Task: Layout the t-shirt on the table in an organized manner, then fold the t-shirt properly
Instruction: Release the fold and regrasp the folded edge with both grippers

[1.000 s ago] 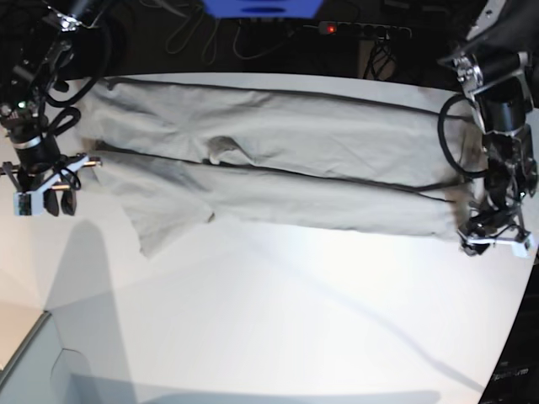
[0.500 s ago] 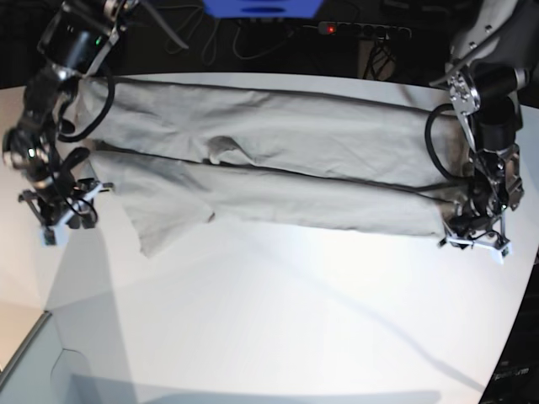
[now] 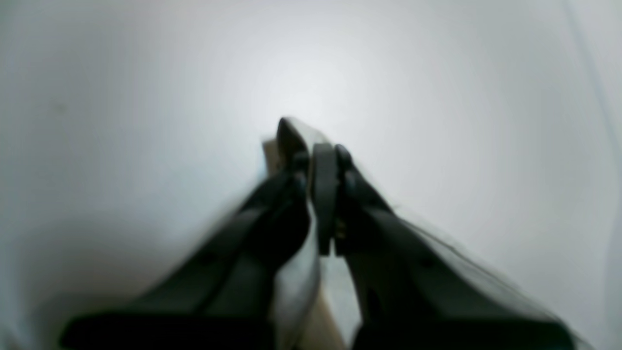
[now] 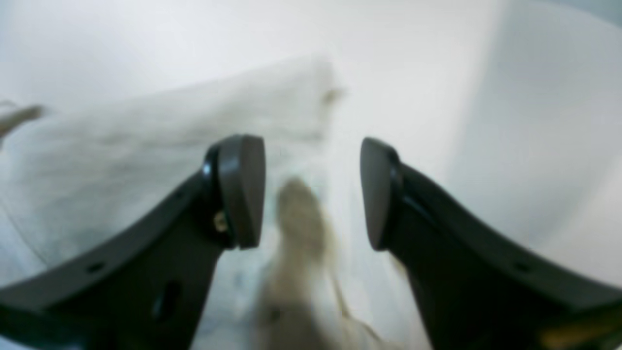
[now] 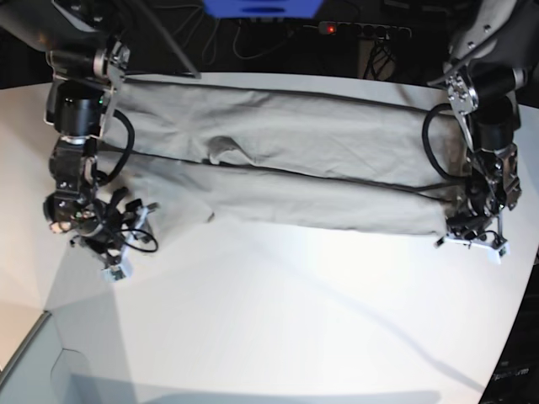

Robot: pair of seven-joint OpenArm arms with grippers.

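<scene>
The light grey-beige t-shirt (image 5: 295, 135) lies as a long band folded lengthwise across the far half of the white table (image 5: 278, 320). My left gripper (image 5: 472, 240) sits at the band's near right corner. In the left wrist view its jaws (image 3: 311, 146) are pressed together with a thin strip of cloth between them, over bare table (image 3: 146, 97). My right gripper (image 5: 114, 248) is low at the shirt's near left end. In the right wrist view it (image 4: 311, 194) is open, its fingers astride a blurred fold of the t-shirt (image 4: 146, 146).
A power strip (image 5: 354, 29) with a red light, cables and a blue object (image 5: 261, 8) lie behind the table's far edge. The table's curved edge runs down the right side. A grey surface (image 5: 25, 370) sits off the near left corner.
The left gripper has shut at the shirt's near right corner. The right arm has swung down and right to the shirt's near left end, and its jaws have opened wider.
</scene>
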